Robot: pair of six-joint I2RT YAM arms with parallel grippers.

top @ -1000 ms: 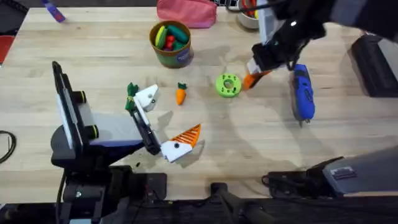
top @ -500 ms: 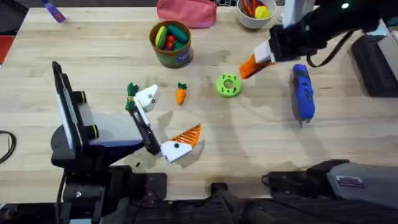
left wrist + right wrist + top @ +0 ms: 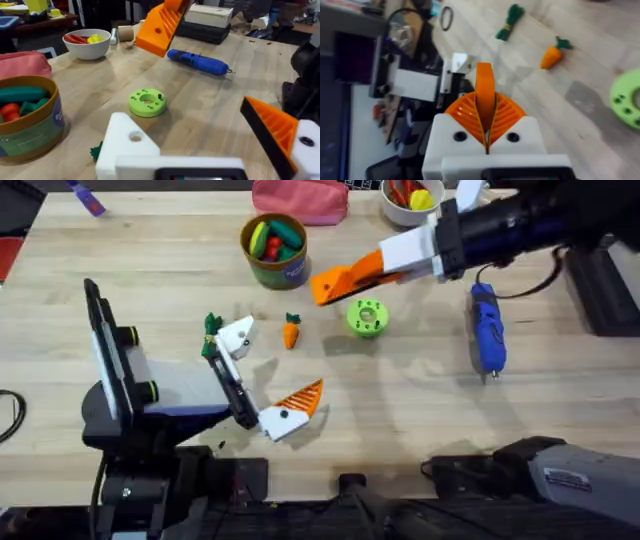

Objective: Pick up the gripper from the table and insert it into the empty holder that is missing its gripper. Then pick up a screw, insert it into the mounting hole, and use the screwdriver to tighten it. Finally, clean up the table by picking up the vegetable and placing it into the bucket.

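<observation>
My right gripper (image 3: 372,272) is shut on the orange ribbed gripper (image 3: 330,284), holding it in the air between the bucket (image 3: 284,275) and a green disc (image 3: 367,317). The right wrist view has the wedge (image 3: 485,92) clamped between the orange pads. My left gripper (image 3: 262,375) rests open on the table. One of its fingers is the bare white holder (image 3: 125,147) with its mounting hole (image 3: 135,135); the other carries an orange pad (image 3: 272,127). The carrot (image 3: 291,331) lies beside the holder (image 3: 238,335). At the right lies the blue screwdriver (image 3: 487,328).
A white bowl (image 3: 400,215) of toy food and a pink pouch (image 3: 300,200) sit at the back edge. A green leafy bit (image 3: 211,324) lies near the holder. The bucket holds several toy vegetables. A black box (image 3: 600,285) stands at the far right.
My right gripper has risen from beside the green disc and swung left with the orange wedge. The left arm, carrot and screwdriver have not moved.
</observation>
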